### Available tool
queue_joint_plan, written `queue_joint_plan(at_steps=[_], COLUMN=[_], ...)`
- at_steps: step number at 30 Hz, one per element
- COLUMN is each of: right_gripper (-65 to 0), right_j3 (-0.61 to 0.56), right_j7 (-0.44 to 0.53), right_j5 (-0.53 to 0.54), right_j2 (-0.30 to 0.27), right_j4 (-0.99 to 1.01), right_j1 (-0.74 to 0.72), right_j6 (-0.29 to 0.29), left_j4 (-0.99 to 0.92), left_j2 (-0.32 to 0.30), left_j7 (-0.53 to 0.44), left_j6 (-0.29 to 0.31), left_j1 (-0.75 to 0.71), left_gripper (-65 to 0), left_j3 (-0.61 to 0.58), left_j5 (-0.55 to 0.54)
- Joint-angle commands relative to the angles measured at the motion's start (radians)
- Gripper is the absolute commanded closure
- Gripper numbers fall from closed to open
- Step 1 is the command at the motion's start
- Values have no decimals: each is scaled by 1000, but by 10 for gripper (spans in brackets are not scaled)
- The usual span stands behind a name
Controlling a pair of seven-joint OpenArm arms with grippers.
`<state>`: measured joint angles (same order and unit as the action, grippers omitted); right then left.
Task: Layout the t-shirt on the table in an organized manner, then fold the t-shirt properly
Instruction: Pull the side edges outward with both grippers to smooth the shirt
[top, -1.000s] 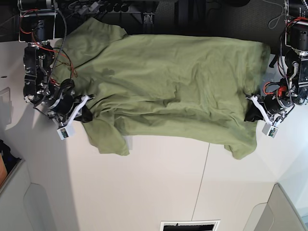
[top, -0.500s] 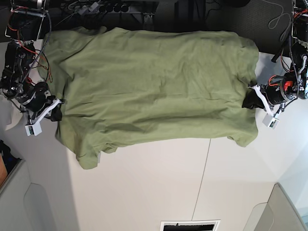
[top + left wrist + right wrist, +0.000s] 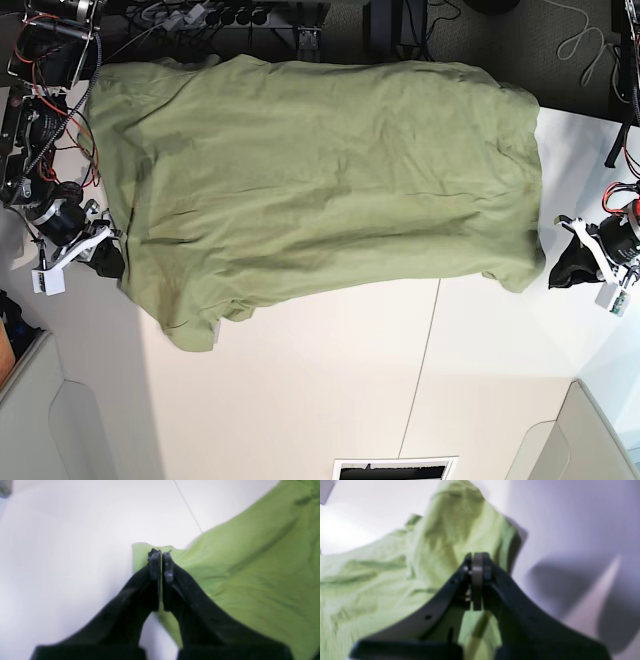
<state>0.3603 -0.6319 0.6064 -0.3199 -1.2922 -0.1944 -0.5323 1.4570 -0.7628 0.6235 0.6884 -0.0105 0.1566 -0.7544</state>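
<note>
Base view: you are looking at the t-shirt (image 3: 320,190) lying spread across the far half of the table (image 3: 330,390), its far edge running along the table's back edge and reaching the dark area beyond. One sleeve is trailing toward the near side at the view's left. The cloth is lying mostly flat with shallow wrinkles. No print, label or writing is showing on it here. The seam line (image 3: 422,370) is running from under the shirt's near edge toward the near side. The right gripper (image 3: 108,262) is sitting at the shirt's left edge, touching the cloth. The left gripper (image 3: 562,270) is sitting just beside the shirt's right corner; from here you cannot tell whether it is touching the cloth.

Left wrist view: the left gripper (image 3: 161,555) is showing its jaws pressed together with the shirt (image 3: 250,575) lying below and behind the tips, so it is holding nothing. The seam line (image 3: 187,505) is crossing the white table (image 3: 62,555) ahead.

Right wrist view: blurred. The right gripper (image 3: 477,558) is showing its jaws together, with shirt (image 3: 395,580) cloth bunching around and rising past the tips; it is clamping the shirt's edge. No readable text anywhere.
</note>
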Motion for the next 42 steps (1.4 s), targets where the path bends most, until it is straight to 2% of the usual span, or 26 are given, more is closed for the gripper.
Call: queue_joint_plan(at_steps=[1, 5, 9, 14, 19, 23, 25, 32, 36, 39, 42], right_gripper=[0, 0, 0, 0, 0, 0, 0, 0, 0, 0, 0], right_j3=[-5, -61, -165, -291, -313, -312, -307, -274, -258, -237, -200], right_j7=[20, 22, 22, 22, 31, 39, 60, 93, 93, 80, 19], right_j5=[11, -66, -112, -214, -270, -270, -270, -261, -217, -185, -162], right_j2=[-4, 22, 24, 23, 14, -22, -39, -51, -50, -48, -48], right_j4=[-19, -19, -19, -4, 61, 119, 135, 137, 126, 96, 42], right_j1=[-26, -50, -66, -63, -63, -63, -63, -66, -66, -66, -56], right_j6=[-22, -21, -20, -13, -13, 16, 35, 39, 39, 39, 31], left_j4=[0, -90, -218, -380, -463, -471, -481, -562, -571, -536, -435], left_j2=[-5, 46, 108, 150, 150, 151, 151, 220, 251, 231, 182], left_j7=[-39, -109, -135, -134, -134, -149, -153, -144, -110, -75, 6], left_j6=[-10, -58, -128, -127, -132, -294, -336, -317, -299, -283, -188], left_j1=[30, 119, 238, 338, 352, 365, 391, 509, 560, 585, 570], left_gripper=[-35, -34, -34, -34, -34, -34, -34, -34, -35, -35, -35], left_j3=[-13, -128, -242, -362, -464, -482, -482, -482, -482, -482, -482], left_j5=[19, 150, 290, 384, 444, 501, 513, 512, 503, 425, 261])
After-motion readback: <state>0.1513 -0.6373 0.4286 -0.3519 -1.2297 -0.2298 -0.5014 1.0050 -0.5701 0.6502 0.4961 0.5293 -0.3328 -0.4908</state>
